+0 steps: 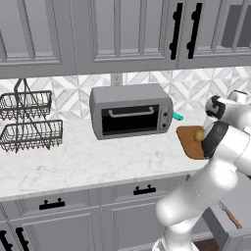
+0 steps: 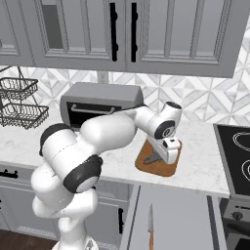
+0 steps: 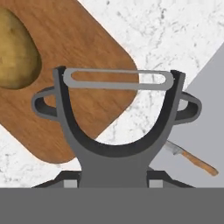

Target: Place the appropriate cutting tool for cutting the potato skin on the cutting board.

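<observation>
While clamped in the jaws, peeler (image 3: 114,127) above cutting board (image 3: 83,61), potato (image 3: 15,50) alongside, knife (image 3: 190,158) beyond.

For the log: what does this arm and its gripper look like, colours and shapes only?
The arm is a chain of glossy white, rounded, bulbous segments with dark grey to black bands at the joints. No cables are visible. The gripper has a boxy white body, and its jaws end in small dark tips with light grey pads.
</observation>
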Tool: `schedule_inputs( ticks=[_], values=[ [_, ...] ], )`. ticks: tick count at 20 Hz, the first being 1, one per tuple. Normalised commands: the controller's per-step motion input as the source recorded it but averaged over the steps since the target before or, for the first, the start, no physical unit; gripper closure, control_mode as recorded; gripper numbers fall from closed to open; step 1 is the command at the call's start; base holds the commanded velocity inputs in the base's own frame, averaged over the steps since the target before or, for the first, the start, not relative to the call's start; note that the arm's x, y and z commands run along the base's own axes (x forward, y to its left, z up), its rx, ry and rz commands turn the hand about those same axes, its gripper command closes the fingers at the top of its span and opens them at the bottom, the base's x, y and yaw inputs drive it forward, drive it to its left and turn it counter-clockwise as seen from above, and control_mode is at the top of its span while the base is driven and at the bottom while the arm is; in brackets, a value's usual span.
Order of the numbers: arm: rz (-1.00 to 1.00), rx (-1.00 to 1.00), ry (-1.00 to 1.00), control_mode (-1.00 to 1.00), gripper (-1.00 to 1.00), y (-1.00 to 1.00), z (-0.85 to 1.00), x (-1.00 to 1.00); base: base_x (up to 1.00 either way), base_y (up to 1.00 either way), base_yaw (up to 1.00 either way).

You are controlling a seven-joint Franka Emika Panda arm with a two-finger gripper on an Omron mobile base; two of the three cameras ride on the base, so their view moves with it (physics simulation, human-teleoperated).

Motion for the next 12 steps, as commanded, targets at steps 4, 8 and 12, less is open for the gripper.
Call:
schedule_inputs(
  ticks=[4, 8, 12],
  values=[
    [0.0, 0.0, 0.0, -1.0, 1.0, 0.22, -0.27, 0.37, 0.0, 0.0, 0.0],
    [0.0, 0.0, 0.0, -1.0, 1.0, 0.01, -0.32, 0.15, 0.0, 0.0, 0.0],
    [0.0, 0.0, 0.0, -1.0, 1.0, 0.0, -0.35, 0.15, 0.0, 0.0, 0.0]
  ],
)
